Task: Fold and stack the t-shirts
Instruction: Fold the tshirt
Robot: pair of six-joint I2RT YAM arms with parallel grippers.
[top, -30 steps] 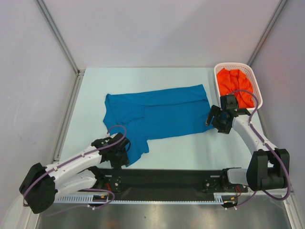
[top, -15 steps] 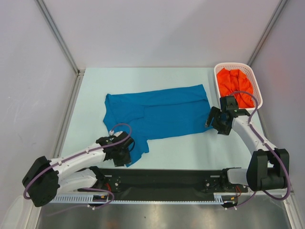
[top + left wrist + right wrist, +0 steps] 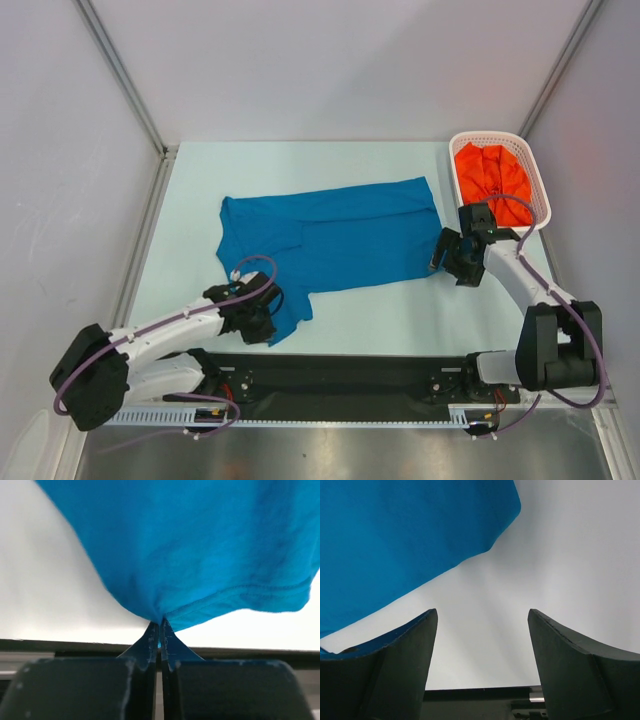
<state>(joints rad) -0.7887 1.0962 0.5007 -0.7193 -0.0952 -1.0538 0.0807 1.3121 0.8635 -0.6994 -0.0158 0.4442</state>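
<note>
- Top external view: finding the blue t-shirt [image 3: 340,235] lying spread flat across the middle of the table [image 3: 190,215], its long side running left to right.
- Showing as solid medium blue, with a faint crease across the far part and a flap reaching toward the near edge at its left end.
- Finding the orange-red t-shirt [image 3: 490,175] crumpled in a heap inside the white lattice basket [image 3: 487,135] at the table's far right corner, apart from the blue one.
- Pinching the hem of that near-left flap with the left gripper [image 3: 265,320]. In the left wrist view, pressing the fingertips of the gripper [image 3: 160,627] together on a small fold of the blue cloth [image 3: 200,545], gathering it into a peak there.
- Holding the right gripper [image 3: 447,252] low beside the shirt's near-right corner, with its jaws spread wide and gripping nothing. In the right wrist view, framing bare table between the fingers [image 3: 482,617], with blue cloth [image 3: 395,540] passing behind one of them.
- Failing to make out the neckline or the second sleeve from above.
- Losing the orange-red shirt's outline in its own folds and behind the basket wall.
- Being unable to tell whether the right finger is touching the cloth.
</note>
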